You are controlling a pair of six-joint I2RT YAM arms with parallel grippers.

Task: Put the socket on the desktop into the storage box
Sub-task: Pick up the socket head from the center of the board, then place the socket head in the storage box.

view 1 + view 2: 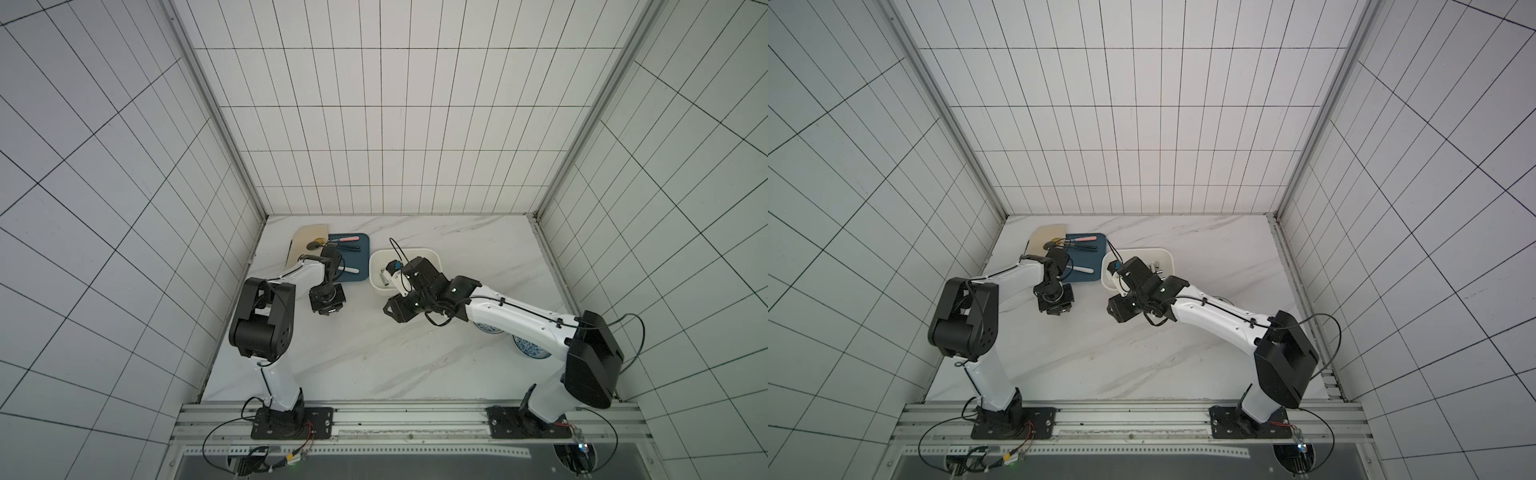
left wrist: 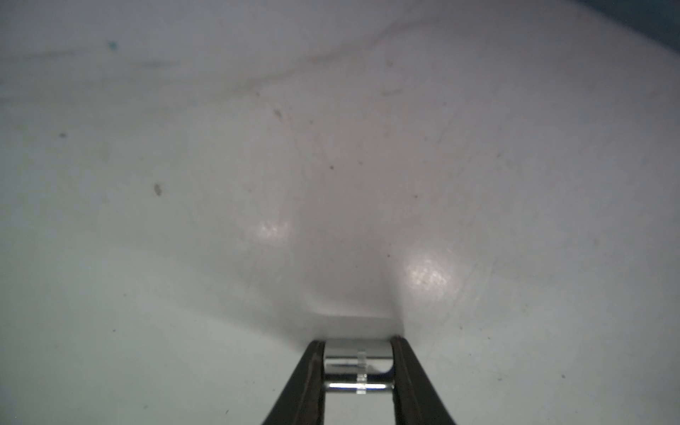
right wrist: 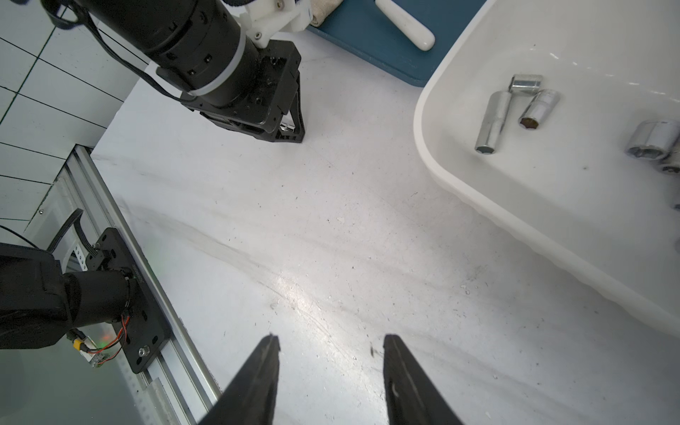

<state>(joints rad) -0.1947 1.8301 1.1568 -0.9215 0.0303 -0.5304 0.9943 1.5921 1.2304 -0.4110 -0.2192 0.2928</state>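
A short chrome socket point(image 2: 357, 362) lies on the white marble desktop point(image 1: 374, 353) between the black fingers of my left gripper point(image 2: 357, 346), and both fingers touch its ends. In both top views that gripper point(image 1: 328, 305) point(image 1: 1054, 305) points down at the desktop, left of the storage box. The right wrist view shows it point(image 3: 290, 132) too, low on the surface. The white storage box point(image 1: 428, 253) point(image 1: 1165, 253) point(image 3: 427, 121) holds several chrome sockets point(image 3: 491, 123). My right gripper point(image 3: 329, 340) point(image 1: 392, 309) hangs open over bare desktop beside the box's near side, with nothing between its fingers.
A dark-blue tray point(image 1: 361, 266) with utensils lies behind the left gripper, with a beige board point(image 1: 307, 237) to its left. Two blue-patterned plates point(image 1: 528, 347) show partly under the right arm. A metal rail point(image 1: 415, 419) runs along the desktop's front edge.
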